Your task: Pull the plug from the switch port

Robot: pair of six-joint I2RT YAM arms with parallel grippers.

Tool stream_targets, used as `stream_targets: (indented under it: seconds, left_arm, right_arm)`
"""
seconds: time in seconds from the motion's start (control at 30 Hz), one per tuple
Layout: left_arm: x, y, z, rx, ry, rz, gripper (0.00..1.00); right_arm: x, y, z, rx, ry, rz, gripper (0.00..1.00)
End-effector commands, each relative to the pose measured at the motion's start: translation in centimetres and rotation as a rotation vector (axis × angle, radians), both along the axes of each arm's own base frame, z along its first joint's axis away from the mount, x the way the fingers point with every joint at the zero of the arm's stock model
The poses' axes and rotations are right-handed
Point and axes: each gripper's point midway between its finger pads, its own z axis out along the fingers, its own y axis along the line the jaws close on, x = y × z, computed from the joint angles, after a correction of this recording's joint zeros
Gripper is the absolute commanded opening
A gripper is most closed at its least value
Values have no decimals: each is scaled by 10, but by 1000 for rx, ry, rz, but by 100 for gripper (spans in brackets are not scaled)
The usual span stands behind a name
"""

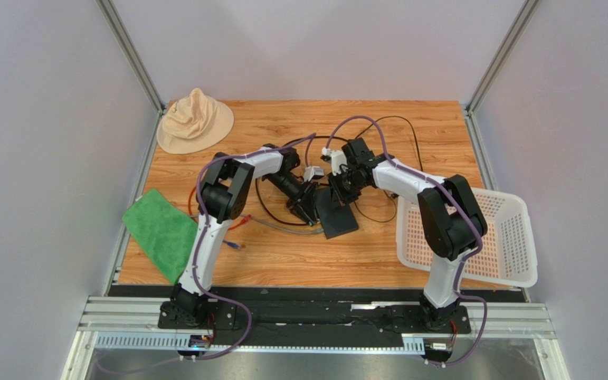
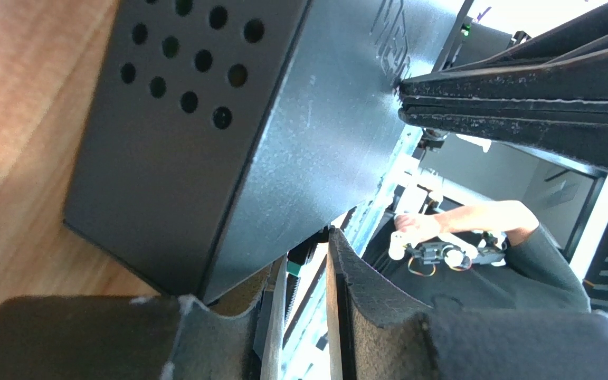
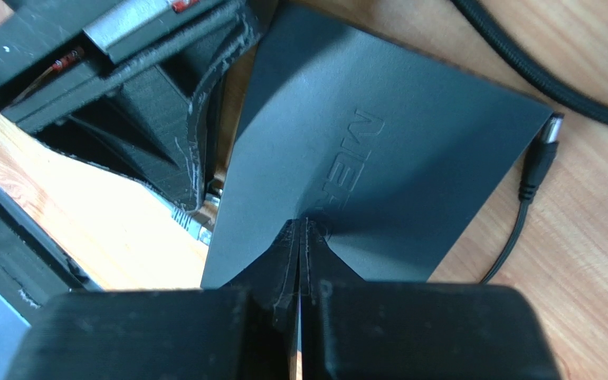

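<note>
Wooden table [image 1: 283,265] before you: near its middle lies the switch [image 1: 340,220]. Your left gripper [image 1: 309,207] pinches the plug [image 3: 194,223] at the switch's left edge. Your right gripper [image 3: 302,231], clamped on nothing, touches its tips to the switch's top. Beyond, a hat [image 1: 194,120] sits at the far left corner.
</note>
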Motion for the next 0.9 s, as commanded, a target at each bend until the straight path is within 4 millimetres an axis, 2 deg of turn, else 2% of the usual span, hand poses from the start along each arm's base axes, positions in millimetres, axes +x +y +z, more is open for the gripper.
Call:
stream_targets:
  seconds: [0.0,0.1,0.13,0.3,0.4,0.5,0.6,0.67,0.73,0.87]
  left_arm:
    - [8,14,-36,99,-95,-46,0]
    - [8,16,-32,98,-72,-55,0]
    - [14,14,-27,88,-87,-55,0]
    - [21,18,-17,58,-97,-47,0]
    - [16,24,-15,69,-111,-62,0]
    - [3,30,-17,75,-56,-74,0]
    - [19,29,-11,64,-98,-66,0]
    - [40,25,0,48,-160,-52,0]
    - [49,24,5,50,-202,-60,0]
    - [25,34,-4,56,-129,-91,0]
  right_arm:
    - [10,-9,-16,-78,-65,-43,0]
    - [4,-9,-20,-105,-96,-19,0]
    - [0,-8,-22,-112,-96,-5,0]
    - [3,-11,-35,-158,-70,1,0]
    - [6,-11,-35,-165,-74,1,0]
    - [10,-10,-32,-165,-86,4,0]
    - [14,-7,-31,-163,-94,2,0]
    - [16,-6,-31,-163,-96,1,0]
    - [17,-6,-32,-165,-95,4,0]
    - [19,-5,-34,-173,-88,9,0]
